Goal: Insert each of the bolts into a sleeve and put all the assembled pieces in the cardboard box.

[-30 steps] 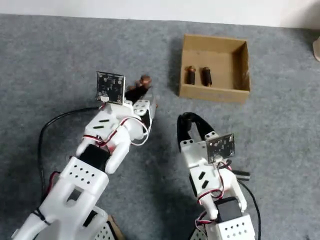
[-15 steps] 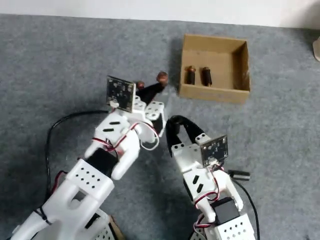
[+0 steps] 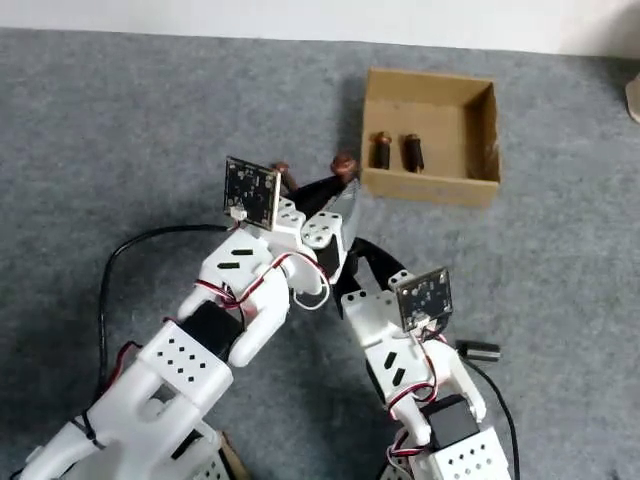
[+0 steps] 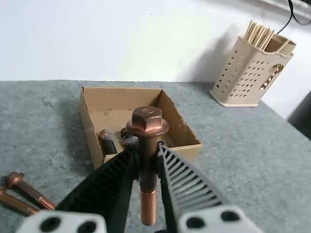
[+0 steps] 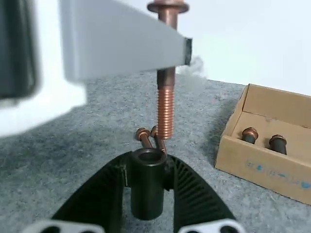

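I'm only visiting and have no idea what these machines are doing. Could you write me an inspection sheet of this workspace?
Surface: grey felt-like table cover; no spills seen.
Job's things: bolt held upright over the sleeve, not yet in; two assembled pieces in the cardboard box; loose bolts lying on the cover.
Clutter: beige holder of sticks; small dark cylinder on the cover.
Grippers: left gripper, fingers shut on the bolt; right gripper, fingers shut on the sleeve.
Cables: black cable looping over the cover.
Surroundings: white wall.
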`<act>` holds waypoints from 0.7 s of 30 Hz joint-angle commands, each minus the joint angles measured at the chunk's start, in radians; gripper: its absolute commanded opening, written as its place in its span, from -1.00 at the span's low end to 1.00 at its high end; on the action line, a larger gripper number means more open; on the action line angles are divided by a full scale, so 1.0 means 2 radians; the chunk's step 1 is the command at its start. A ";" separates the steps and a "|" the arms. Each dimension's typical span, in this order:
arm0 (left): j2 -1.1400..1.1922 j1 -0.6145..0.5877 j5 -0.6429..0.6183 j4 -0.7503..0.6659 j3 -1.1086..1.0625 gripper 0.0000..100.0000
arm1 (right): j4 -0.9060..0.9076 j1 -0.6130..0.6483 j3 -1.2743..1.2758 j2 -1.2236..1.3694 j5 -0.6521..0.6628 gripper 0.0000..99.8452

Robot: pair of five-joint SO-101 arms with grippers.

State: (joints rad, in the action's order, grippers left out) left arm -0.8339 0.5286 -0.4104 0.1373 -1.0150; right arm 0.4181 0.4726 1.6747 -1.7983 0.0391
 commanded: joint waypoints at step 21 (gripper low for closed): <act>-0.079 0.017 -0.015 0.068 0.040 -0.99 | 0.000 0.003 0.072 0.000 -0.005 -0.99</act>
State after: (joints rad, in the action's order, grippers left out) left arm -0.8984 0.5286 -0.4350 0.2739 -1.0150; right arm 0.4181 0.4710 1.6747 -1.7983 0.0391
